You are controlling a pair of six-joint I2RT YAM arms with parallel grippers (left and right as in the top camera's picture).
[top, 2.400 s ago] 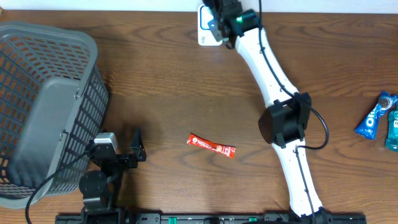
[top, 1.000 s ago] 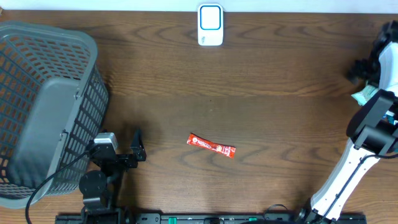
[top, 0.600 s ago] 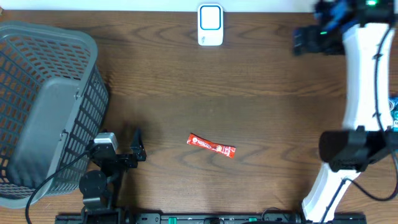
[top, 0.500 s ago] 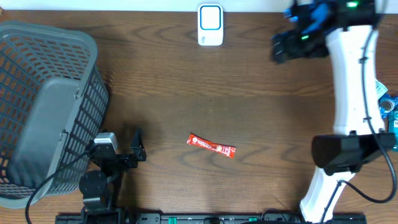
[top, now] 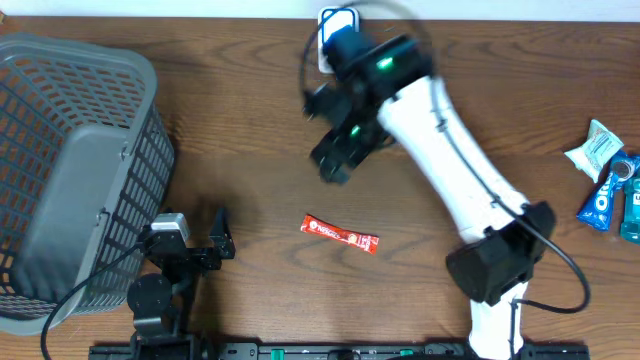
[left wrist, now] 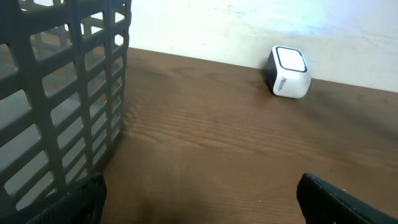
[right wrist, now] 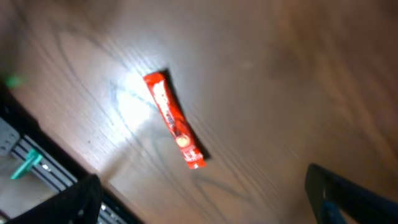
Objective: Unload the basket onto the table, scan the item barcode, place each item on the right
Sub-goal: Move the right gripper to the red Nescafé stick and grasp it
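Reading the surface (top: 250,130) from the left, all positions are given relative to the red packet (top: 340,234).

1. A grey basket (top: 80,170) stands well to the left of the packet. It is probably not the drop point for scanned goods, which would explain its place clear of the working area.
2. The left hand (left wrist: 199,193) sits between the basket and the packet, just beside the basket. Its jaws are spread wide and hold nothing. This looks like a parked position that leaves the packet unobstructed.
3. The packet itself, the item to be scanned, lies flat on bare wood, slightly slanted, with nothing touching it. Lying alone, it can be reached from above on every side.
4. The white scanner (left wrist: 289,79) stands well beyond the packet at the far edge. Its blue-framed window faces the open surface so that a barcode can be presented to it. The right arm partly covers it in the overhead view.
5. The right hand (right wrist: 202,196) hangs above the surface between the scanner and the packet, nearer the packet. It appears blurred from overhead. Its jaws are fully apart and empty, and its camera looks down on the packet.
6. Several snack packets (top: 605,190) lie well to the right of the packet, probably already scanned and set aside.

Judgement: the right hand is reaching for the packet but has not grasped it yet. The thin packet calls for a low pinch across its narrow width, and it may slide.
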